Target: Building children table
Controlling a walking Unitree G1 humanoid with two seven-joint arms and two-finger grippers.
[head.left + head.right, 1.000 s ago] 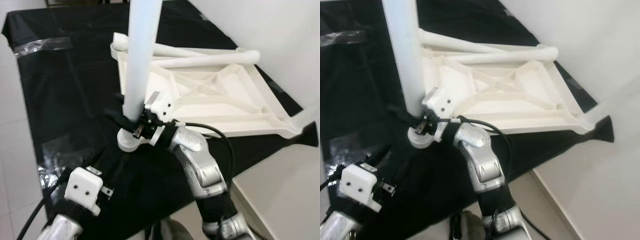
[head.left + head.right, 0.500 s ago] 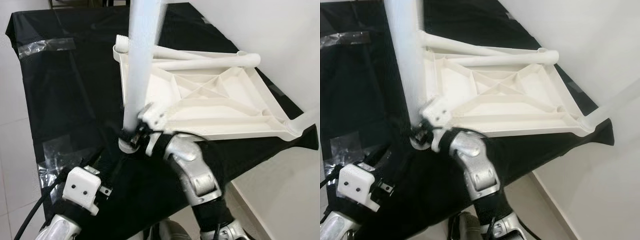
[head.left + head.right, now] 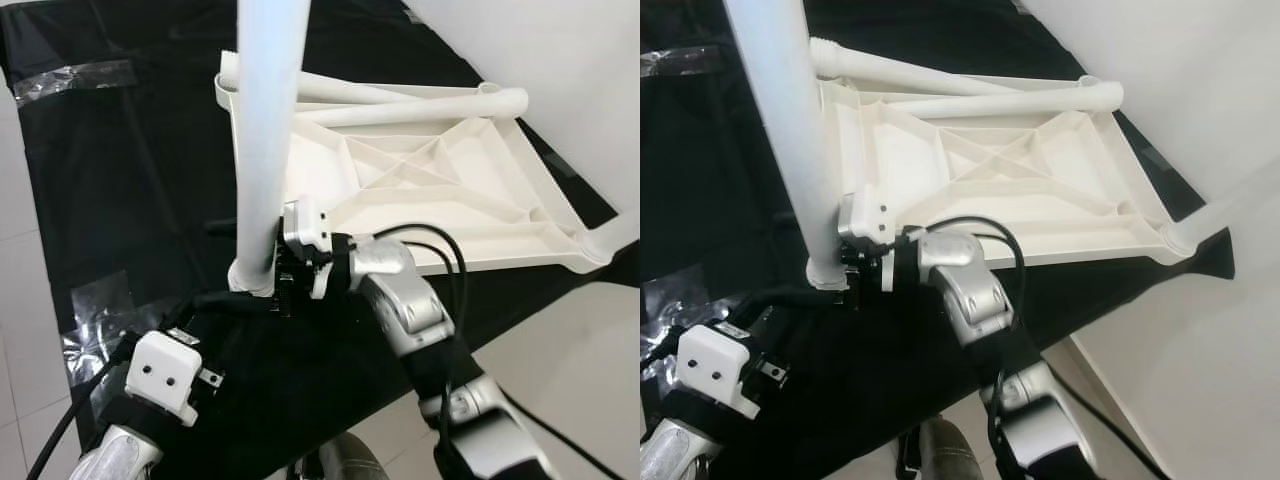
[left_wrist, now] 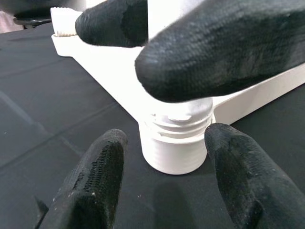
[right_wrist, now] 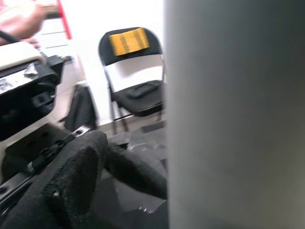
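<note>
A white plastic tabletop (image 3: 430, 190) is laid underside up (ribs showing). One white leg (image 3: 265, 130) is stood upright in its near-left corner socket; two more legs (image 3: 400, 100) are laid along its far edge.

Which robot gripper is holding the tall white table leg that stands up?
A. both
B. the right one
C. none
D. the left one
C: the right gripper is open around the bottom of the upright white plastic table leg, while the left gripper sits open just short of its threaded end.
</note>
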